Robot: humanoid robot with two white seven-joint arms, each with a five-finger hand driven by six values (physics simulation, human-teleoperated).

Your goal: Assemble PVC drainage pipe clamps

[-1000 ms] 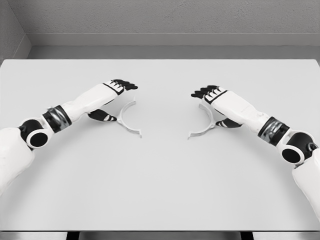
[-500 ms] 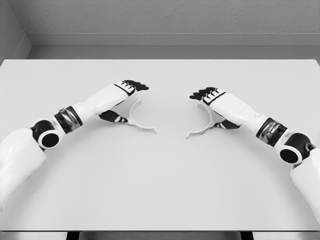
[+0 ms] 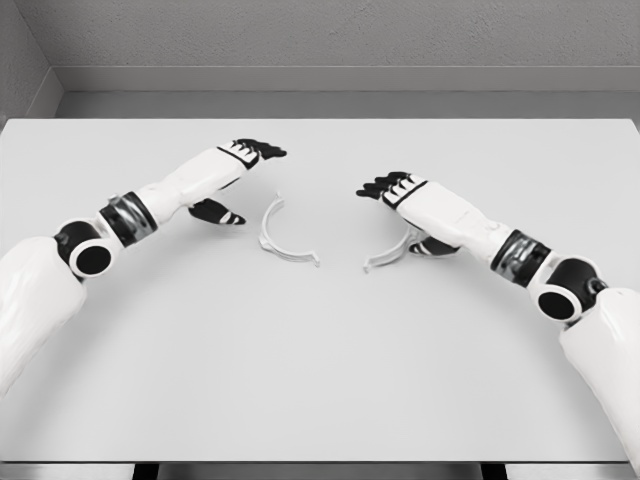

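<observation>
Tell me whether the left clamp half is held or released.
Released. The white curved clamp half lies free on the grey table, apart from the left hand, whose fingers are spread beside it.

Right clamp half (image 3: 388, 255) partly behind right hand (image 3: 400, 192)

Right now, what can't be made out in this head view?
- Right clamp half: its far end lies under the right hand, so any grip is hidden.
- Left hand: apart from the left clamp half.
- Clamp details such as screw holes: too small, white on a white table.
</observation>
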